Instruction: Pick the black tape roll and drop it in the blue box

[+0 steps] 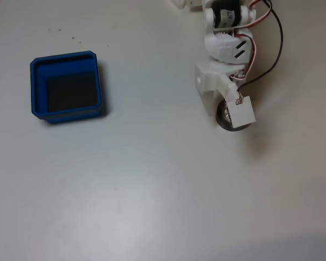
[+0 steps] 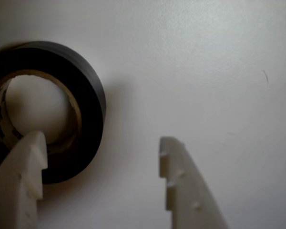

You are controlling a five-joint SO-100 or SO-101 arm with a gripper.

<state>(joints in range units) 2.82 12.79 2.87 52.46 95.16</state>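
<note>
At the left edge of the wrist view the black tape roll [image 2: 88,102] is seen lying flat on the white table [image 2: 195,71], its pale inner core ringed in beige. The gripper [image 2: 102,150] is held low over it, fingers spread wide: the left fingertip [image 2: 31,157] is laid over the roll's lower rim, at the edge of the core's hole, while the right one is set out on bare table, well apart from the roll. Nothing is clamped.

In the fixed view the white arm [image 1: 225,49] is seen at the upper right of the frame, and a dark sliver of the roll [image 1: 223,117] is glimpsed under the wrist housing. The blue box [image 1: 38,70] is parked at the left of the frame, well apart from the arm, its dark bottom bare.
</note>
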